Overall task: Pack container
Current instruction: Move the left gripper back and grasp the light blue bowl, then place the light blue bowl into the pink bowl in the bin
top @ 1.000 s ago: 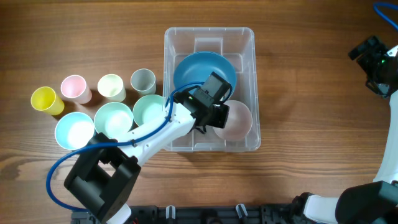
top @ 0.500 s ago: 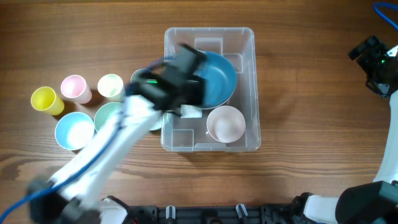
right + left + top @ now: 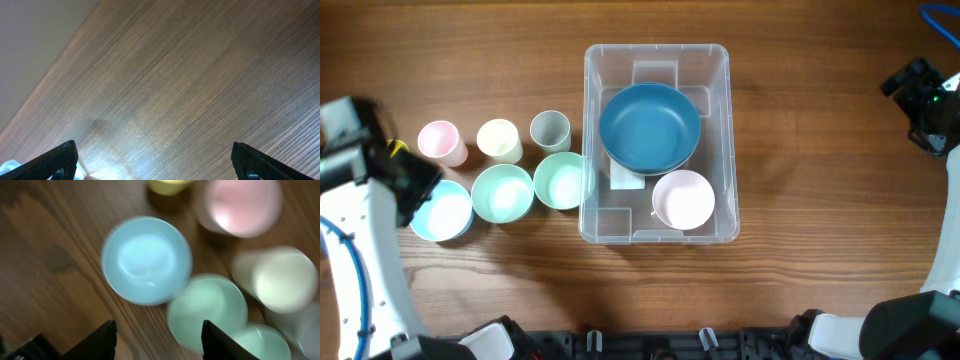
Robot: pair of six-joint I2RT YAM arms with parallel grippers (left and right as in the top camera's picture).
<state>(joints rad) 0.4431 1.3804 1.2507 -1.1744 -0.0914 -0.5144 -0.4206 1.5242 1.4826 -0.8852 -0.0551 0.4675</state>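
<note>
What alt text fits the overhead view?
A clear container at mid-table holds a blue bowl and a pale pink bowl. Pastel cups stand in two rows beside it, outside. The left arm hangs over the light blue cup; the right arm is at the far edge.

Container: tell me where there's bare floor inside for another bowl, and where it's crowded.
Inside the container, there is bare floor in the near-left corner, bordered by the blue bowl, the pale pink bowl and the left wall. There is also a narrow strip between the blue bowl and the far wall. The middle and the near-right corner are crowded.
</note>
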